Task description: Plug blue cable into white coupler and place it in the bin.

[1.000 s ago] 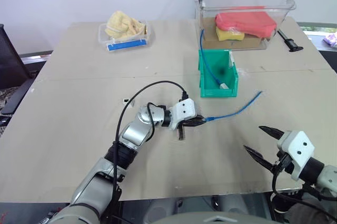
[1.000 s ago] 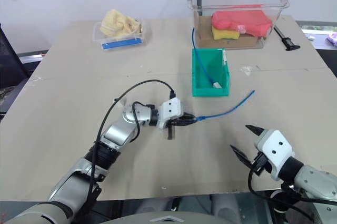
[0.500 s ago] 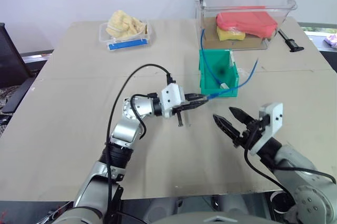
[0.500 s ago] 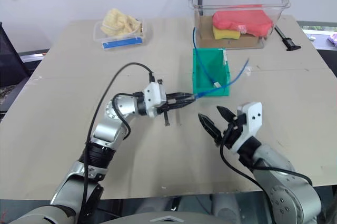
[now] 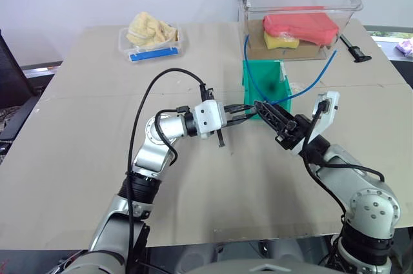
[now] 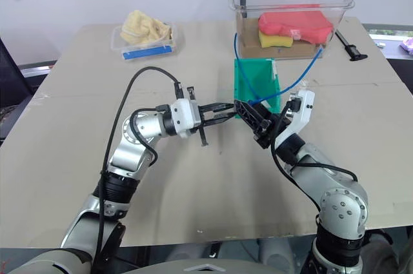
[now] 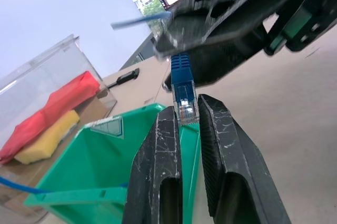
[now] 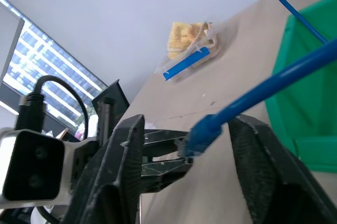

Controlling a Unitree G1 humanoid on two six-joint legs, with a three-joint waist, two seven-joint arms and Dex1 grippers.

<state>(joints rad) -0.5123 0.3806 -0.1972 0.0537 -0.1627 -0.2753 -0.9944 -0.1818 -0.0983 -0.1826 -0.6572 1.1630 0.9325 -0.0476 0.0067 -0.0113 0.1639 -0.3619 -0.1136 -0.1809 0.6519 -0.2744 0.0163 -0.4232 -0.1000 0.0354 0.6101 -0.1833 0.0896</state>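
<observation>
Hands meet above the middle of the beige counter [image 5: 77,158], just on the near side of the small green plastic bin [image 5: 266,86] with the low front lip. The left hand [image 5: 245,110] points to the right, and its two black fingers [image 7: 158,166] are pressed together on the clear plastic plug at one end of the thin bright blue cable [image 7: 182,89], which sticks out past the fingertips. The right hand [image 6: 244,110] comes in from the right and points toward the left hand. Its fingers [image 8: 121,155] stand apart on either side of the cable's blue boot, right at the left hand's tips; whether they touch the cable I cannot tell. From the plug the blue cable rises in a loop to the right, passing over the bin and up in front of the large clear plastic tub [image 5: 298,3] at the far right of the counter. A second blue cord [image 5: 250,68] runs from beside the tub down into the bin. Inside the tub lie a red cloth-like item [image 5: 300,26] and a yellow sponge [image 5: 282,42]. A shallow clear tray with a blue label [image 5: 151,45] sits at the far left, holding a crumpled yellowish item. A black tool [image 5: 355,51] lies to the right of the tub.
</observation>
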